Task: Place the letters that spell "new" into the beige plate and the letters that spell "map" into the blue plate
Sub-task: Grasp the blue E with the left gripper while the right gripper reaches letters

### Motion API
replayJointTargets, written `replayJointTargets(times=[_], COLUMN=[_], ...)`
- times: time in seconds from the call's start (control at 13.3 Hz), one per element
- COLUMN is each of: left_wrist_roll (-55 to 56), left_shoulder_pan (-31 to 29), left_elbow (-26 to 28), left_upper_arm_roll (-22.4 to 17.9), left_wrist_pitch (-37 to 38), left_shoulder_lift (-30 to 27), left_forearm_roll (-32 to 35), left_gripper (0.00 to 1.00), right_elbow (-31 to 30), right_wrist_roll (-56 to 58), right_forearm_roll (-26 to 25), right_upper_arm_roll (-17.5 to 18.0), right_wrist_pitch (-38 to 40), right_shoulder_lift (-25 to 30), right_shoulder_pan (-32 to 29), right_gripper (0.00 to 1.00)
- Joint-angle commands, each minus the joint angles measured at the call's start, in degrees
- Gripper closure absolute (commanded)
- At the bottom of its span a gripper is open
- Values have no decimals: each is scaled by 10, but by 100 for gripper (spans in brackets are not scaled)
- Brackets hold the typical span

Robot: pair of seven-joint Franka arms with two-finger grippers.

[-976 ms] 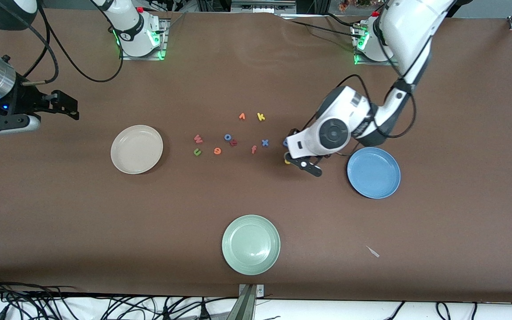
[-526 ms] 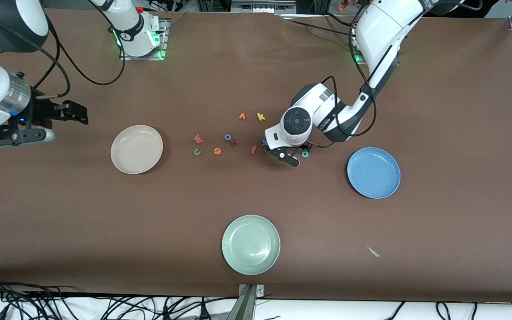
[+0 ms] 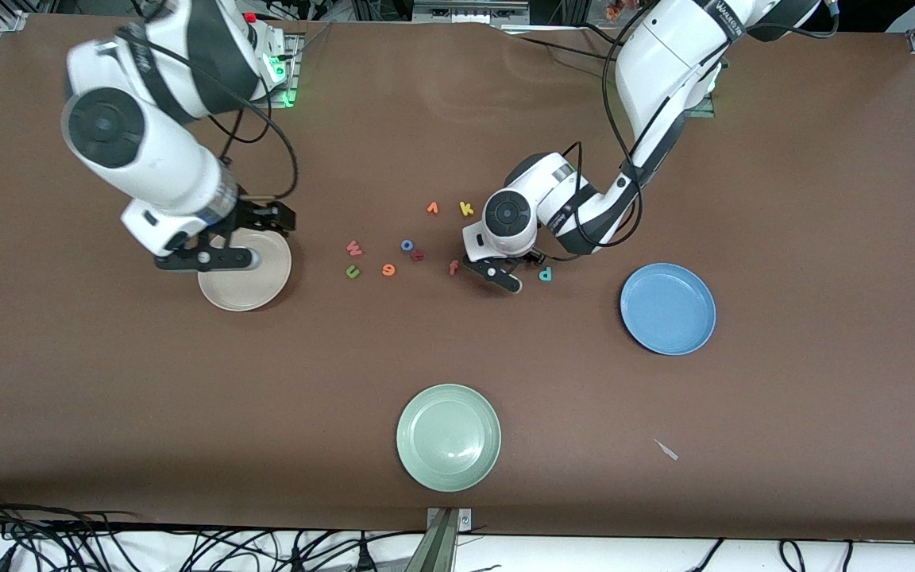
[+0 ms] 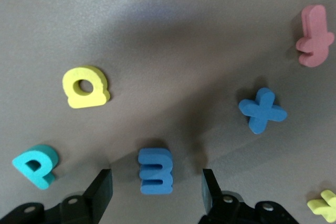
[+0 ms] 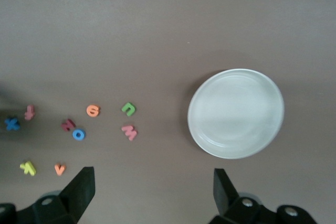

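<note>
My left gripper is low over the table, open, with the blue m between its fingers and a gap on each side. The yellow a and teal p lie close by; the left gripper hides the m and a in the front view. The pinkish w, green n and orange e lie between the beige plate and that gripper. My right gripper hangs open and empty over the beige plate. The blue plate lies empty toward the left arm's end.
Other letters are scattered among them: blue o, a dark red one, f, v, k and blue x. A pale green plate sits near the front edge. A small white scrap lies nearby.
The right arm swung in from its end of the table to over the beige plate. The left gripper shifted from beside the blue plate to over the m, and its fingers narrowed.
</note>
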State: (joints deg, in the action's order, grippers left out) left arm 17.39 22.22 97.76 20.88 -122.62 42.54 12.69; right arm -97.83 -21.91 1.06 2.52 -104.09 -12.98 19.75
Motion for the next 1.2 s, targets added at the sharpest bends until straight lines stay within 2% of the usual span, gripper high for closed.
replayJointTargets(times=[0.0,0.08,0.15,0.3,0.45,0.68,0.9,0.98,1.13], left_wrist_roll=[10,11,11,6,0,-76,-158,-171,-188], left_shoulder_pan=[7,5,3,-5,-23,-82,-148,-166,-202], left_elbow=[0,-1,-3,-5,-11,-19,-18,-16,-13], left_upper_arm_roll=[-3,-3,-3,-3,-1,1,0,0,-2], left_wrist_pitch=[-10,-8,-2,14,60,138,170,170,165], left_shoulder_lift=[2,-1,-3,-17,-46,-83,-99,-99,-91], left_forearm_roll=[45,45,45,45,45,37,37,40,49], left_gripper=[65,89,100,100,100,100,100,96,96], right_elbow=[-106,-139,-163,-201,-234,-293,-316,-317,-317], right_wrist_roll=[-67,-99,-130,-154,-154,-154,-169,-169,-169], right_forearm_roll=[3,3,3,3,1,-2,-7,-9,-25], right_upper_arm_roll=[1,16,31,42,42,42,42,42,42], right_wrist_pitch=[-107,-147,-182,-232,-275,-373,-433,-437,-444], right_shoulder_lift=[13,13,10,9,5,-8,-33,-37,-46], right_shoulder_pan=[26,30,31,34,41,55,72,73,73], right_gripper=[0,0,0,0,0,0,0,0,0])
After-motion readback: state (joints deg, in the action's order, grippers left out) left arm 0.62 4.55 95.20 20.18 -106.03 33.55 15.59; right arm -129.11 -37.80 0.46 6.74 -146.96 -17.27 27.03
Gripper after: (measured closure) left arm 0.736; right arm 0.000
